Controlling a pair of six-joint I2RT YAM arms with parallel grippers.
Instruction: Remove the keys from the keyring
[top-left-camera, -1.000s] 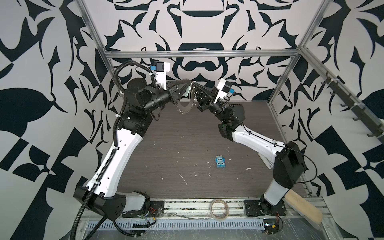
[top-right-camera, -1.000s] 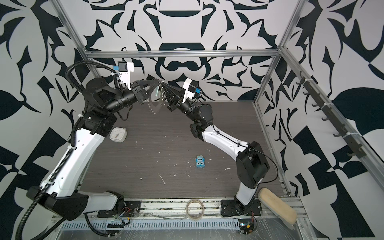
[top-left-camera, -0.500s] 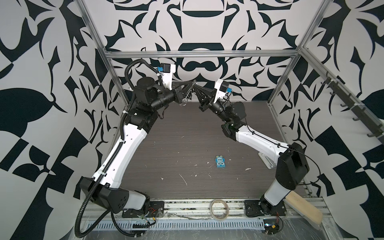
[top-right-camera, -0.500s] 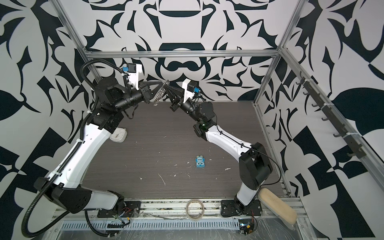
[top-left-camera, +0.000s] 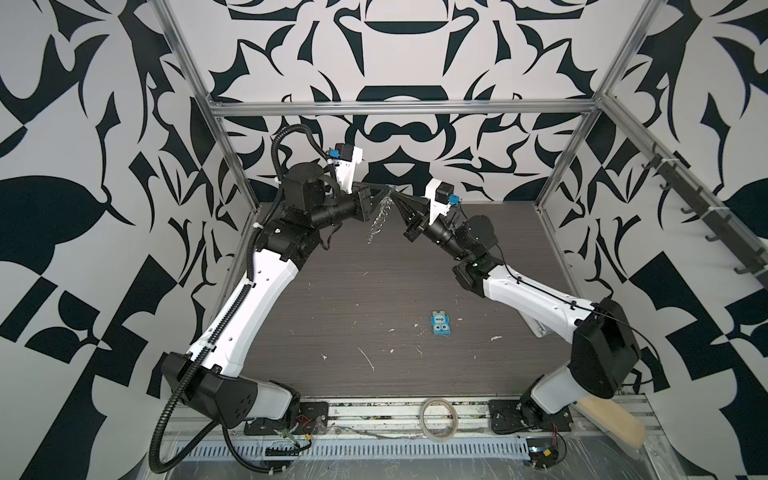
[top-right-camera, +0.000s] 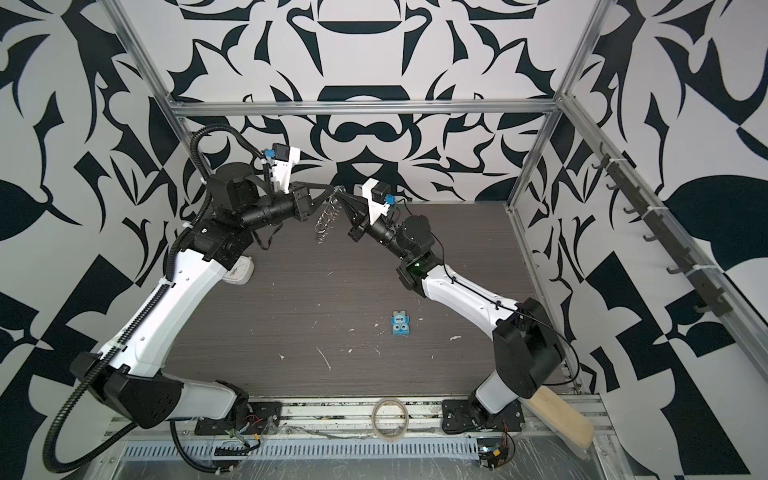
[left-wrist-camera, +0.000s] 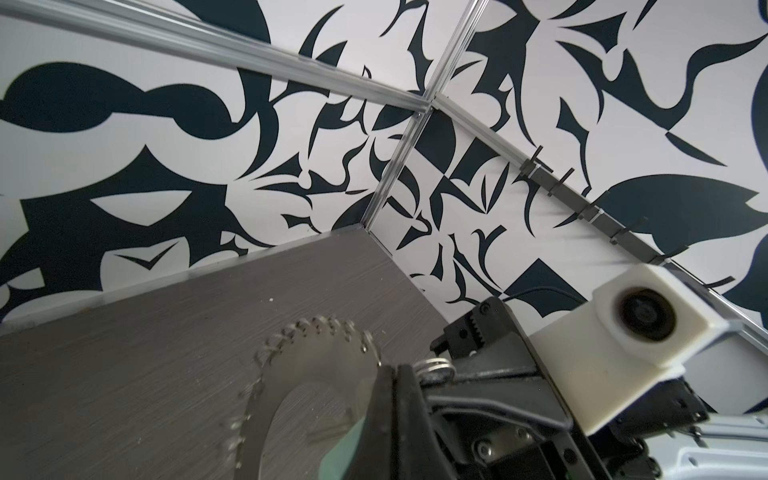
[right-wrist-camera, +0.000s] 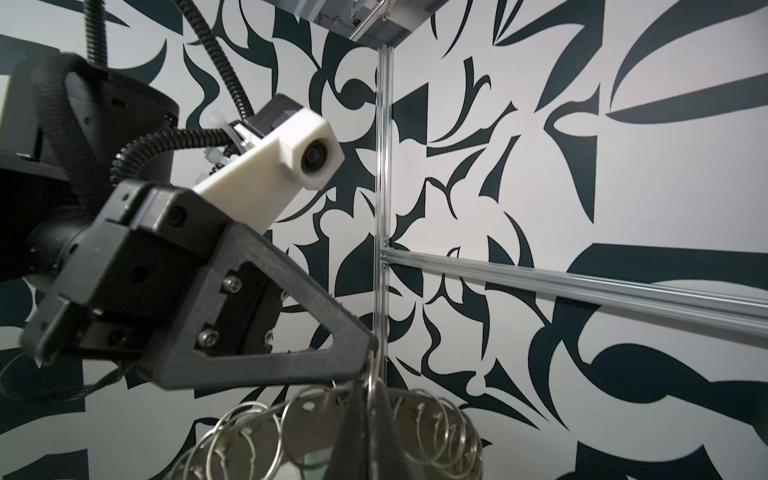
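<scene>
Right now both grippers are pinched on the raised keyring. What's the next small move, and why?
Probably: the right gripper opens briefly and closes again to regrip while the left gripper stays shut. Both are shut at the disc's upper edge, above the table, and the pale green tag seems not yet off.

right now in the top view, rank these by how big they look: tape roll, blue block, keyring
tape roll and keyring: not ranked; the keyring hangs raised nearer the camera, almost edge-on, longer but thinner than the roll
blue block: plainly smallest
</scene>
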